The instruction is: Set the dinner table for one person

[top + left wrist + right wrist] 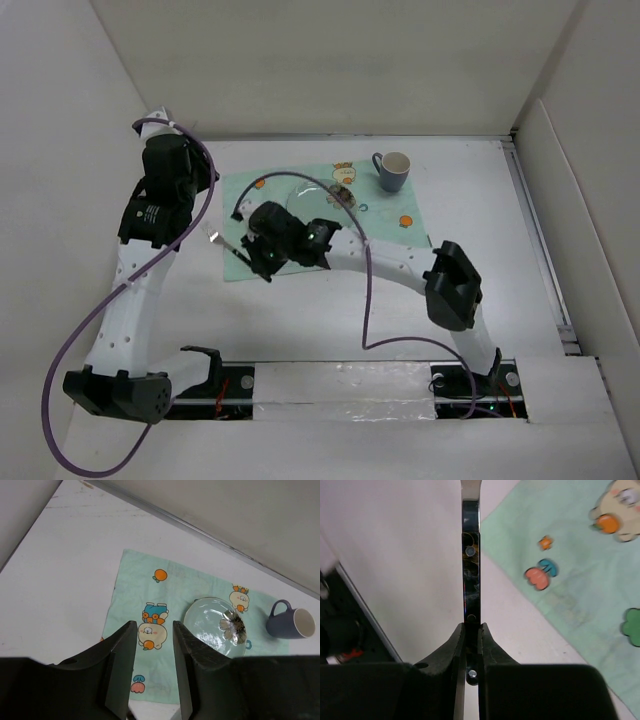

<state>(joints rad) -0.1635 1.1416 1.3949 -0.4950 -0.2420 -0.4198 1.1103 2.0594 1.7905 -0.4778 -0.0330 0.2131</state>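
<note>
The right jaws are pinched shut on a piece of cutlery (471, 555) with a dark handle. It sticks straight out ahead of them to a silver end. I cannot tell if it is a knife or a fork, or if it touches anything yet. Under it is the white surface (65, 570), and just to the right of these jaws is the edge of the green mat (140, 580).

The left jaws are partly open with nothing between them. They hang high up, and the mat lies below and ahead of them. The surface spreads out under both pairs of jaws and far past the mat on all sides but the back.

Ahead and to the right of the left jaws a glass plate (200, 620) sits on the mat. Farther right, past the plate, a blue mug (287, 625) stands by the mat's corner.

I think the job is well along. The mat, plate and mug are set out. The cutlery is not laid down yet. More cutlery may be needed, but I see none.

I count one mat, one plate, one mug and one piece of cutlery.
</note>
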